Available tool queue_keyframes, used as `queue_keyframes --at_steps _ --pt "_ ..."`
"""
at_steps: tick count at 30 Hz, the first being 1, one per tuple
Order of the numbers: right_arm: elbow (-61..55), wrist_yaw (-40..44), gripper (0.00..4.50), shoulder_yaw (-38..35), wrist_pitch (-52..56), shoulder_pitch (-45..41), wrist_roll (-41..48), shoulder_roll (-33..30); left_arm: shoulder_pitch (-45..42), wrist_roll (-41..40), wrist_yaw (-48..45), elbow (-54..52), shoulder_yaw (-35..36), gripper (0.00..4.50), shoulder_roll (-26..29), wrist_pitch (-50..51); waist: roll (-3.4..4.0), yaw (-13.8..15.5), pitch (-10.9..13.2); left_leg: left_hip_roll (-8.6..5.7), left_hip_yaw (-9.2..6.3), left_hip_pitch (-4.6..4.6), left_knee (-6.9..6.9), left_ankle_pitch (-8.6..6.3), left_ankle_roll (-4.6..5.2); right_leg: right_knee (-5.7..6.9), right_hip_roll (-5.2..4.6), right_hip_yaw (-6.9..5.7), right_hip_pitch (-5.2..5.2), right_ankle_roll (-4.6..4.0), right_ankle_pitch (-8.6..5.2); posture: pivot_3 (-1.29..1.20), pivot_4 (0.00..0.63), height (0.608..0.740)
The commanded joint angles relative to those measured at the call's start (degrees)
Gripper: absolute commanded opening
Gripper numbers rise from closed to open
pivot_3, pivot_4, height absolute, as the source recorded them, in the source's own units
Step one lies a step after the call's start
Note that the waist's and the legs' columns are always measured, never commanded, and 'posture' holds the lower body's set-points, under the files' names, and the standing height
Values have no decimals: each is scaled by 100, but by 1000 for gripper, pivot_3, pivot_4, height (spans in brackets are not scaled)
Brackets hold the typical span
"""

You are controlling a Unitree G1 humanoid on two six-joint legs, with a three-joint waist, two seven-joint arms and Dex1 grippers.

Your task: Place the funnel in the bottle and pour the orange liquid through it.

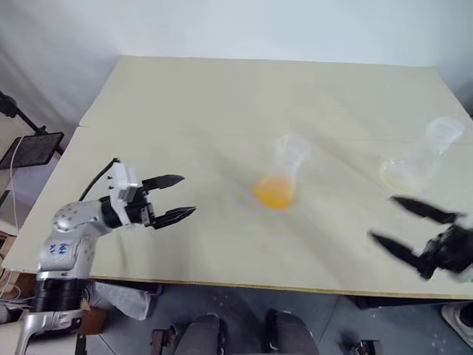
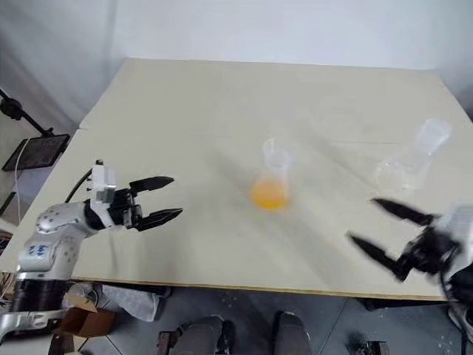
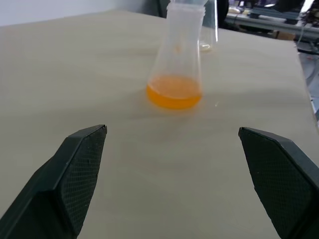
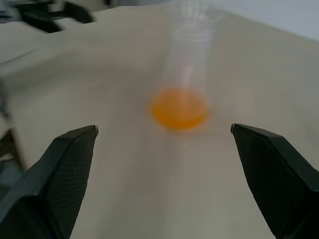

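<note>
The orange liquid (image 1: 272, 194) pools in the bottom of a clear conical flask (image 1: 290, 151) standing upright at the table's middle. The wrist views show the same flask (image 3: 175, 59) and liquid (image 4: 178, 108) ahead of each gripper. Far to the right stands the bottle (image 1: 429, 151), clear and upright. I cannot make out the funnel apart from the bottle's clear top. My left gripper (image 1: 188, 194) hovers open over the table's left front, pointing at the flask. My right gripper (image 1: 381, 217) hangs open near the front right edge, short of the bottle. Both are empty.
The pale table (image 1: 222, 111) stretches wide behind the flask. Its front edge (image 1: 244, 285) runs just below both grippers. A dark panel on a stand (image 1: 33, 148) sits off the table's left side.
</note>
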Motion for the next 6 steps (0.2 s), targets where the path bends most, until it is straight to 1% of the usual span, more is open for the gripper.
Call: queue_keyframes --at_steps 1,6 --pt "25 297 4482 151 -677 24 -325 90 212 216 197 -374 144 4500 151 -175 -1 25 0 0 -2 0 2 0 0 -3 -5 0 4 0 0 0 150 740" --pt "333 319 4482 240 -1277 186 -616 342 453 385 437 -584 214 4500 99 -463 -1 73 1 -1 -19 1 2 -2 -3 -14 -13 -7 15 0 0 0 150 740"
